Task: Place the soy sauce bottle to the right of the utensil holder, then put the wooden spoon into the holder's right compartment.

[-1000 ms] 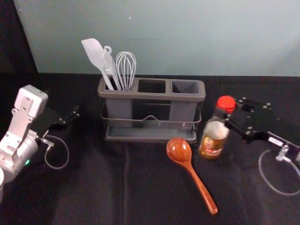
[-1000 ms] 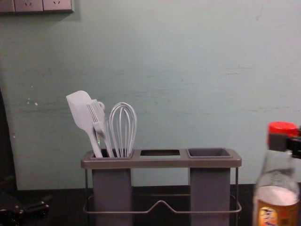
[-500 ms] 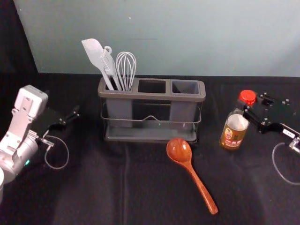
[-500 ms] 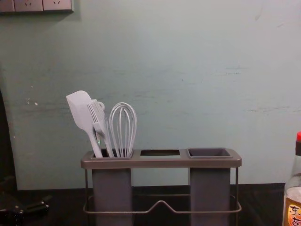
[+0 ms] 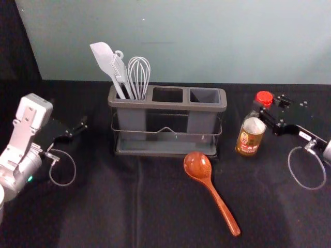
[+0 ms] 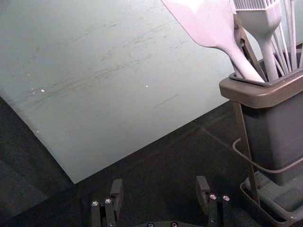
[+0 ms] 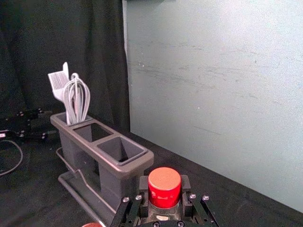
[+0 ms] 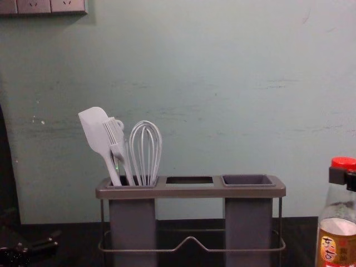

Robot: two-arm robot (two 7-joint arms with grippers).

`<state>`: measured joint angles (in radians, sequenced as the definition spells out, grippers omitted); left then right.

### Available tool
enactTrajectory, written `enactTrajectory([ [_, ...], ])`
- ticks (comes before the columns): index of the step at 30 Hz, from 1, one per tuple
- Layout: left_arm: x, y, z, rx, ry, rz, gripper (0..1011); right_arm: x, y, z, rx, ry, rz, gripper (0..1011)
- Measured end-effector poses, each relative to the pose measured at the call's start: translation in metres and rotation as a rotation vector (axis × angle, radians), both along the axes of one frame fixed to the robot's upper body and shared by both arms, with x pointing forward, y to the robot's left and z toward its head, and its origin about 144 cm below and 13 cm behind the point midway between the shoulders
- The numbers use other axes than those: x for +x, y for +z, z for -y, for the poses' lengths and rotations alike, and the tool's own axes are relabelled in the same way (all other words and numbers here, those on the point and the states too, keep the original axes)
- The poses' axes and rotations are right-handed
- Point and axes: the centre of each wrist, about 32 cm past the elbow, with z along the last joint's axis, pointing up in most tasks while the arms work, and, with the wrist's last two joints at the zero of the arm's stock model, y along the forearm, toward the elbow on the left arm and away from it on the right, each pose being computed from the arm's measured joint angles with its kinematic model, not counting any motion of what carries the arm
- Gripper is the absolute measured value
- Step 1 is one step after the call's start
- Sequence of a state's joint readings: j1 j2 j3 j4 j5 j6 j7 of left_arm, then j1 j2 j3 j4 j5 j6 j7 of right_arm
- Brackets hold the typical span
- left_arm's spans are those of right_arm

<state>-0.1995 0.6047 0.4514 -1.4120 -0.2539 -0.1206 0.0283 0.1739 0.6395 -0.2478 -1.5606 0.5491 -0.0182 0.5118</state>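
Observation:
In the head view, the soy sauce bottle (image 5: 250, 138) is upright or nearly so, a short gap to the right of the grey utensil holder (image 5: 168, 106). My right gripper (image 5: 265, 111) holds it just below the red cap; in the right wrist view the cap (image 7: 164, 185) sits between the fingertips of my right gripper (image 7: 164, 184). Whether its base touches the table I cannot tell. The wooden spoon (image 5: 217, 197) lies in front of the holder, bowl toward it. The holder's right compartment (image 5: 204, 96) has nothing in it. Left of the holder, my left gripper (image 5: 83, 127) is idle; its fingers stand apart in the left wrist view (image 6: 159, 187).
A white spatula (image 5: 105, 59), a brush and a whisk (image 5: 139, 75) stand in the holder's left compartment. The pale wall (image 8: 194, 83) rises behind the holder. Dark cloth (image 5: 103, 206) covers the table.
The bottle, in my right gripper, first moved away from the holder to the right, then came partway back left and slightly toward the wall. The left arm, spoon and holder have stayed put.

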Motion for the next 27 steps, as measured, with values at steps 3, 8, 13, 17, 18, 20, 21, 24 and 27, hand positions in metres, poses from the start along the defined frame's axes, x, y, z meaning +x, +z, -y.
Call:
enactTrajectory([
  [3, 0.000, 0.000, 0.000, 0.000, 0.000, 0.000, 1005, 0.006, 0.000, -0.002, 0.005, 0.000, 0.001, 381],
  [8, 0.000, 0.000, 0.000, 0.000, 0.000, 0.000, 1005, 0.015, -0.002, -0.006, 0.014, 0.009, 0.006, 381],
  [13, 0.000, 0.000, 0.000, 0.000, 0.000, 0.000, 1005, 0.022, -0.004, -0.009, 0.020, 0.019, 0.013, 381],
  [17, 0.000, 0.000, 0.000, 0.000, 0.000, 0.000, 1005, 0.026, -0.006, -0.011, 0.022, 0.022, 0.015, 381],
  [18, 0.000, 0.000, 0.000, 0.000, 0.000, 0.000, 1005, 0.027, -0.007, -0.012, 0.021, 0.022, 0.017, 381],
  [20, 0.000, 0.000, 0.000, 0.000, 0.000, 0.000, 1005, 0.029, -0.008, -0.013, 0.019, 0.022, 0.019, 381],
  [21, 0.000, 0.000, 0.000, 0.000, 0.000, 0.000, 1005, 0.029, -0.009, -0.013, 0.016, 0.022, 0.019, 381],
  [24, 0.000, 0.000, 0.000, 0.000, 0.000, 0.000, 1005, 0.029, -0.009, -0.014, 0.013, 0.021, 0.021, 381],
  [27, 0.000, 0.000, 0.000, 0.000, 0.000, 0.000, 1005, 0.030, -0.011, -0.014, 0.009, 0.018, 0.022, 381],
])
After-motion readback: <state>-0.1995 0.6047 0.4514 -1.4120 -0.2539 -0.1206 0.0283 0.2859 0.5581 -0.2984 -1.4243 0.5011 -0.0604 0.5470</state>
